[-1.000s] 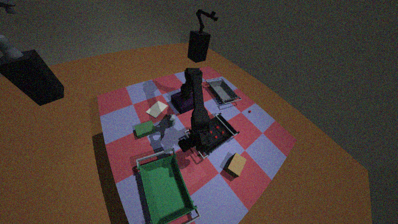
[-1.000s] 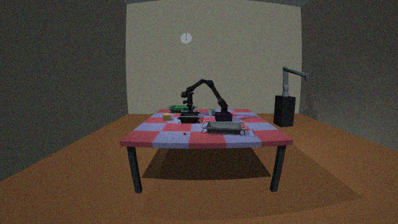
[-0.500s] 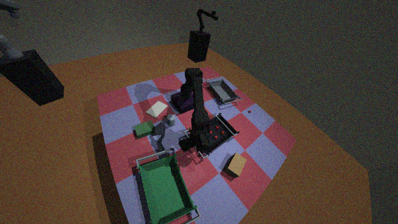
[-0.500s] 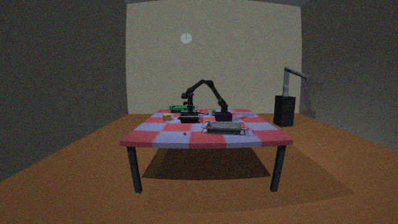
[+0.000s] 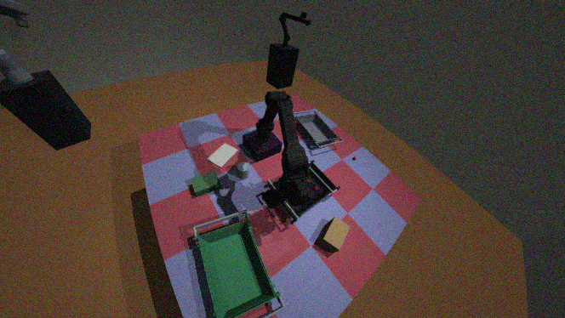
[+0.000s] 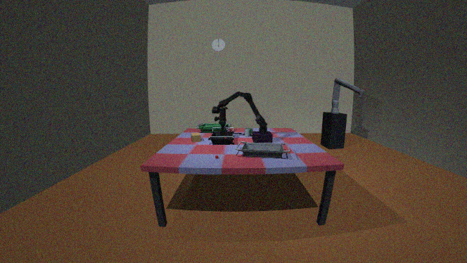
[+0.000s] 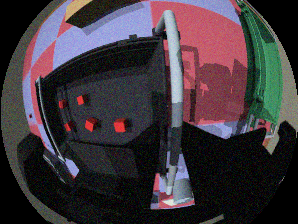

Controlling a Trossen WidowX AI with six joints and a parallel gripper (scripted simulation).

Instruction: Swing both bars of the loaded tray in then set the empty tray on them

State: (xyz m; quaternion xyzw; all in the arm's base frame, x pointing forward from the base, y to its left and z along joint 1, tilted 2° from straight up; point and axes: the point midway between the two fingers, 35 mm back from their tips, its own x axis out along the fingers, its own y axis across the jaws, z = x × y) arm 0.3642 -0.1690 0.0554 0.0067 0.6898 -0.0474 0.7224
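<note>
The loaded black tray (image 5: 316, 205) (image 6: 223, 141) (image 7: 125, 54) holds several red blocks (image 5: 316, 188) (image 7: 91, 124). One wire bar (image 5: 324, 178) (image 7: 50, 120) is swung out past its far end. The other bar (image 7: 173, 75) (image 5: 282, 199) stands raised near the opposite end wall. My gripper (image 7: 168, 125) (image 6: 222, 128) points down at this raised bar with a narrow gap between its fingers, holding nothing; contact is unclear. An empty grey tray (image 5: 316, 128) (image 6: 264, 150) lies near the arm base. An empty green tray (image 5: 234, 268) (image 6: 210, 129) (image 7: 270, 65) lies on the other side.
A tan block (image 5: 337, 233) (image 6: 195, 137), a green block (image 5: 206, 184), a pale flat plate (image 5: 223, 155) and a small grey cylinder (image 5: 242, 169) (image 6: 247, 132) stand around the loaded tray. A small red piece (image 5: 354, 158) (image 6: 216, 157) lies on the table. The arm stands on a purple base (image 5: 269, 150).
</note>
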